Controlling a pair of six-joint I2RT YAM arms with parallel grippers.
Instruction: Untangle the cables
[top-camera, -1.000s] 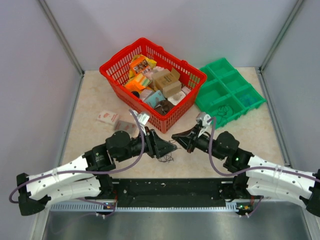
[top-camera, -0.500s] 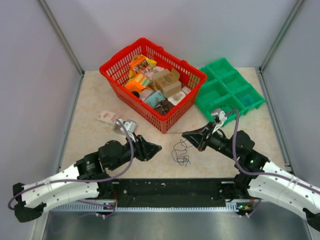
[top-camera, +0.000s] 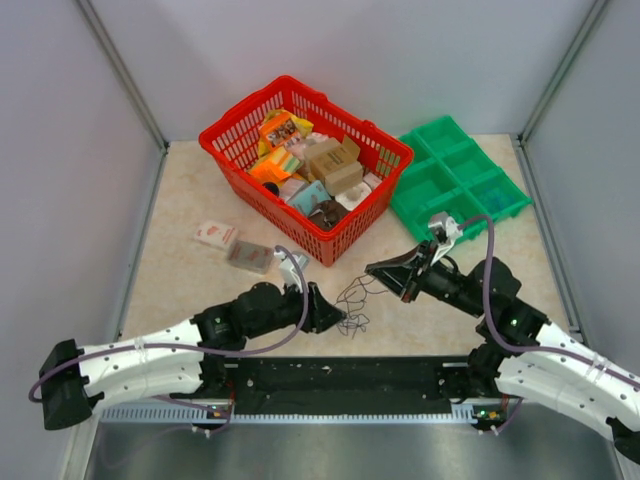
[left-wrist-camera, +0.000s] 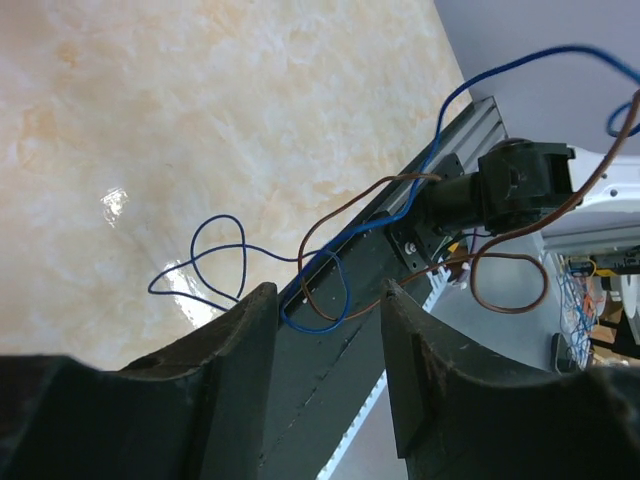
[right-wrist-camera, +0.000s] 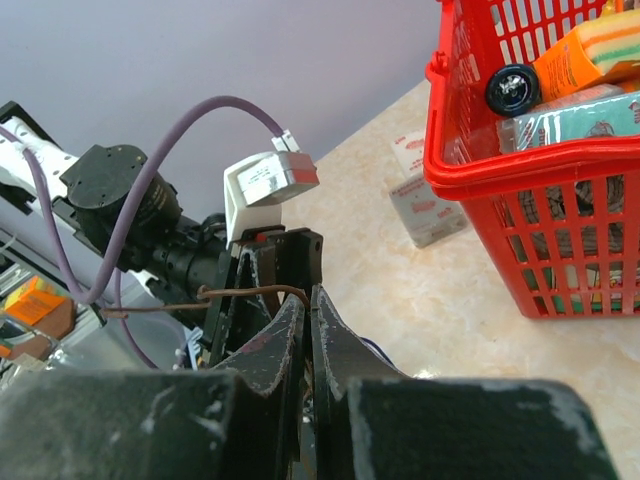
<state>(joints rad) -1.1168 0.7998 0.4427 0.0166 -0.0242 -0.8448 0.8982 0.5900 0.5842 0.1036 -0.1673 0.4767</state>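
My left pincer (top-camera: 338, 320): spread, lower centre of the overhead view, strands passing loose through its gap.
Cables (top-camera: 352, 303): a knotted clump at centre, between my two pincers.
My right pincer (top-camera: 372, 269): pressed together, pinching a brown strand.
Progress: early, I judge; loops not yet separated.

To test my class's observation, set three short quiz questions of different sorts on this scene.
1. True or false: the right end effector is shut on the thin blue and brown cables.
2. The open left end effector is: A in a basket; B beside the cable tangle; C over a tray.
3. Complete: seen from above, the red plastic basket sits ___ of the green compartment tray.
Key: 1 true; 2 B; 3 left.
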